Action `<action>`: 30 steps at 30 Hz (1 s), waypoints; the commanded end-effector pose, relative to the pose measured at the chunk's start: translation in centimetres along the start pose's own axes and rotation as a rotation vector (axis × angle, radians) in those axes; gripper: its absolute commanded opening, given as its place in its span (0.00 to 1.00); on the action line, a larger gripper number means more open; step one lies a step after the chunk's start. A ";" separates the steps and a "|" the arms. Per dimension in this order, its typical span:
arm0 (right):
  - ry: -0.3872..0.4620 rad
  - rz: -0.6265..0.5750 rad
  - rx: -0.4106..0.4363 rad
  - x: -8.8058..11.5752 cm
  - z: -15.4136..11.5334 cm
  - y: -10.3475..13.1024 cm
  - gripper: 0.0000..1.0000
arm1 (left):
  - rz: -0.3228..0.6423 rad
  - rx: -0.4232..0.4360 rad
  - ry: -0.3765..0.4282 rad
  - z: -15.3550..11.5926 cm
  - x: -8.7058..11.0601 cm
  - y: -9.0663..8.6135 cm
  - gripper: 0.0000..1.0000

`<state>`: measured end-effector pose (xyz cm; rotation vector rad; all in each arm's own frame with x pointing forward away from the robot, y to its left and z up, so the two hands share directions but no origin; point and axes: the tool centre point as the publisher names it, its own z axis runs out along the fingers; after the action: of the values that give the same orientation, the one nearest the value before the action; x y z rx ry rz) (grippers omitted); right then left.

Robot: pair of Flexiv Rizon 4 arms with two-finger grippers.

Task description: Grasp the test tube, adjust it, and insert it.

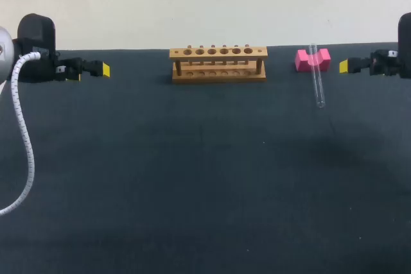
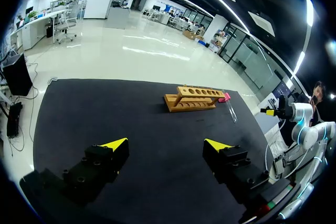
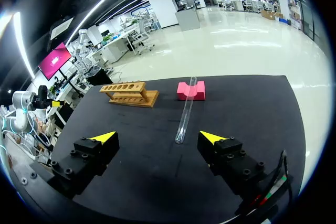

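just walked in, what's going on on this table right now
Nothing is being handled yet. The left gripper and the right gripper sit at opposite sides of the black table, both with fingers open and empty. The test tube lies near the right gripper, its far end resting in the notch of a pink block. The wooden rack stands mid-table with its holes empty, so the grasp has not started.
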<state>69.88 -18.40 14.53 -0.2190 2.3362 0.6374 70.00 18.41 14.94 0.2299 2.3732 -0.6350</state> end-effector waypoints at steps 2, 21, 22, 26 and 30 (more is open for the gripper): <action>0.000 0.000 0.010 0.0 -0.1 0.2 1.00 | 0.000 -0.003 0.004 -0.1 -0.1 0.0 1.00; 0.000 0.000 0.010 0.0 -0.1 0.2 1.00 | 0.228 0.217 -0.005 1.5 -0.6 1.5 1.00; 0.000 0.000 0.010 0.0 -0.1 0.2 1.00 | 0.253 0.247 -0.015 1.7 -0.6 1.7 1.00; 0.000 0.000 0.010 0.0 -0.1 0.2 1.00 | 0.363 0.328 -0.065 2.6 -0.8 2.3 1.00; 0.000 0.000 0.010 0.0 -0.1 0.2 1.00 | 0.468 0.436 -0.121 3.4 -0.8 2.4 1.00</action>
<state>69.88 -18.40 14.53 -0.2190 2.3364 0.6373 72.85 18.54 13.26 0.7394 2.1817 -0.6317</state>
